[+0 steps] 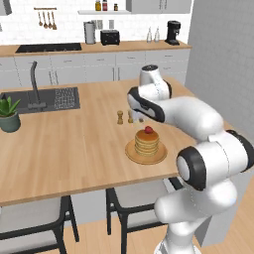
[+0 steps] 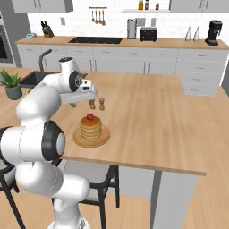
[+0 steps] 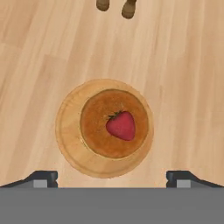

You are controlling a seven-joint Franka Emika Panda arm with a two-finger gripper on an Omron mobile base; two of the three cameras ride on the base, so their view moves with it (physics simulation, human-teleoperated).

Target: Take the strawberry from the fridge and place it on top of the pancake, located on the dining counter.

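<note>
The strawberry (image 3: 121,125) is lying on top of the pancake (image 3: 113,122), a little off the middle of the stack, with its green cap pointing away from the fingertips (image 3: 43,178) in the hand view. The pancake is sitting on a plate (image 1: 130,153) on the counter (image 1: 74,144). The gripper (image 3: 112,179) is hanging above the stack with its jaws standing wide apart and nothing between them (the berry is lying free, touched by neither finger). In the base views the hand is hovering high above the plate. Two small brown shakers (image 2: 97,104) are standing side by side just beyond the plate, and a potted plant (image 1: 8,114) is sitting beside the sink (image 1: 42,99).
</note>
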